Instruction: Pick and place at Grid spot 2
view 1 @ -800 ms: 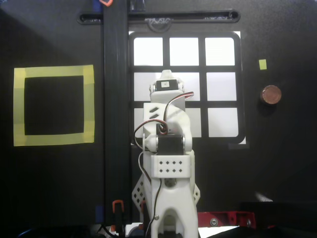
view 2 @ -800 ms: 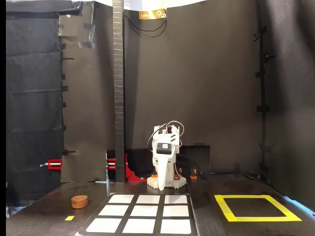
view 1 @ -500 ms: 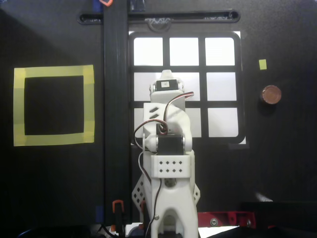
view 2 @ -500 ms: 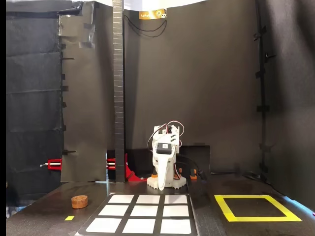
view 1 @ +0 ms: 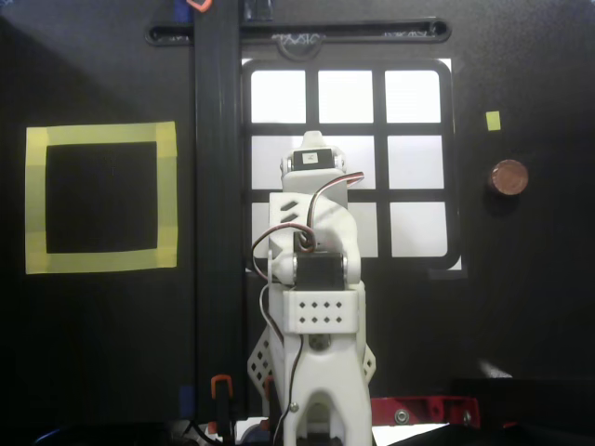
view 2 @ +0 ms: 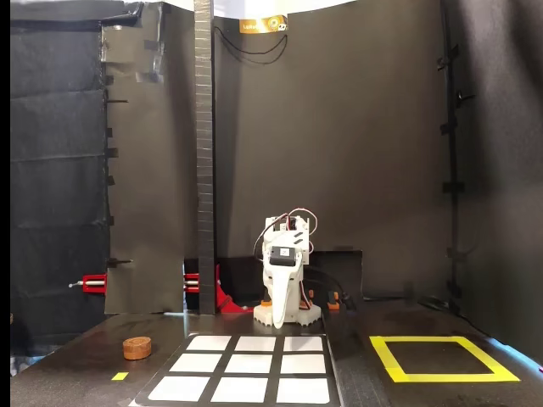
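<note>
A small brown round disc (view 1: 509, 177) lies on the black table right of the grid in the overhead view, and at the left (view 2: 137, 347) in the fixed view. Grid spot 2 (view 1: 346, 97) is the bare white middle cell of the row farthest from the base, nearest the camera (view 2: 246, 390) in the fixed view. The white arm (view 1: 314, 242) is folded over its base, covering part of the grid's near rows. My gripper (view 2: 278, 320) points forward and down by the base, far from the disc, its fingers together and holding nothing.
A yellow-tape square (view 1: 100, 135) marks the table on the overhead view's left side (view 2: 441, 341). A small yellow tag (view 1: 493, 120) sits beyond the disc. A tall black post (view 1: 217, 186) stands behind the grid in the fixed view. Black curtains close in the back and sides.
</note>
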Controlling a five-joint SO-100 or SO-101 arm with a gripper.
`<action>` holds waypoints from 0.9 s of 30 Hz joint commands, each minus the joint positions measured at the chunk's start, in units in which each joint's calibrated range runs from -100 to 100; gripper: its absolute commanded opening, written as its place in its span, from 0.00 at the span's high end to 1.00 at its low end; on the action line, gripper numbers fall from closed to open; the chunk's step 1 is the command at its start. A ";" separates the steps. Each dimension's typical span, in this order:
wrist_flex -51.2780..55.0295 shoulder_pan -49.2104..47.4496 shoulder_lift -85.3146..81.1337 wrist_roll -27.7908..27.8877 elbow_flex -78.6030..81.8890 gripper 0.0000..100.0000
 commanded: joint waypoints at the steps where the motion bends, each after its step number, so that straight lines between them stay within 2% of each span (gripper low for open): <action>1: 0.11 0.19 -0.26 -0.20 0.18 1.00; 20: -0.47 -0.31 0.08 0.10 0.18 0.99; 27: -1.30 0.11 23.86 0.05 -18.79 1.00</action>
